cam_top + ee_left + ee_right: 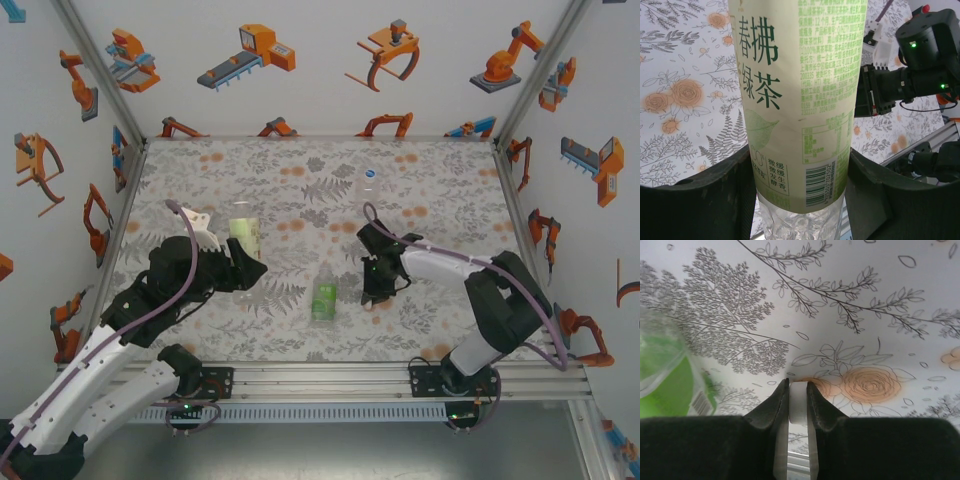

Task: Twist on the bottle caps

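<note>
The left pincer (800, 200) is gripping the clear plastic yellow-green-labelled bottle (800, 100) upright for capping; the right pincer (798, 392) is open around a small white round cap (798, 410).

Pale yellow-green labelled bottle (800, 100) upright, clamped between left fingers (695, 210), bright green labelled bottle (323, 298) standing on the table (200, 180), unlabelled clear bottle (370, 190) standing farther back, white cap (798, 400) edge-on between right fingers (770, 410)
</note>
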